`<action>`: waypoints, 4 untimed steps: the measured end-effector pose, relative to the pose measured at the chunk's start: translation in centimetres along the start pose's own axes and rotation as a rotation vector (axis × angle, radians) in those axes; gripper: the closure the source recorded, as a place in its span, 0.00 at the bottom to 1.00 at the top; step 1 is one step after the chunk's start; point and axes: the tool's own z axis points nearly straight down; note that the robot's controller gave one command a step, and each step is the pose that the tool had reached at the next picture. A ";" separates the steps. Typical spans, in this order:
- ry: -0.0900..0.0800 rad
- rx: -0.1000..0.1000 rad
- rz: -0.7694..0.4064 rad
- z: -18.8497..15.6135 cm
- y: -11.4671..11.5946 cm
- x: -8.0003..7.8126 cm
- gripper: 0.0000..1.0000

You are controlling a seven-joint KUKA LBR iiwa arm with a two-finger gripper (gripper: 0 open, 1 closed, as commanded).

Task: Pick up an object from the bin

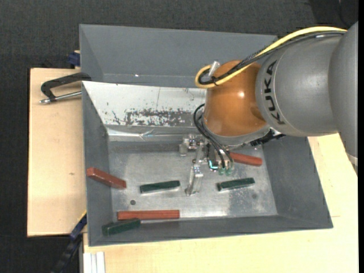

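Observation:
My gripper (192, 187) hangs low over the middle of the bin floor, below the orange cover. Its tip is just right of a dark green bar (159, 186) that lies flat and nearly level. A second dark green bar (235, 183) lies a short way to the gripper's right. A red bar (248, 160) sits further right and up, its left end hidden under the arm. Nothing shows in the gripper's grasp.
A red-brown bar (106, 178) lies tilted by the left wall. A long red bar (148, 214) and a dark green bar (120, 227) rest along the front wall. The arm covers the bin's upper right.

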 end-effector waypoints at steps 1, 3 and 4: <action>-0.006 -0.001 0.001 -0.4 0.0 -0.1 0.00; -0.006 0.001 -0.252 5.7 6.1 1.1 1.00; -0.012 -0.001 -0.234 -7.4 9.7 3.5 1.00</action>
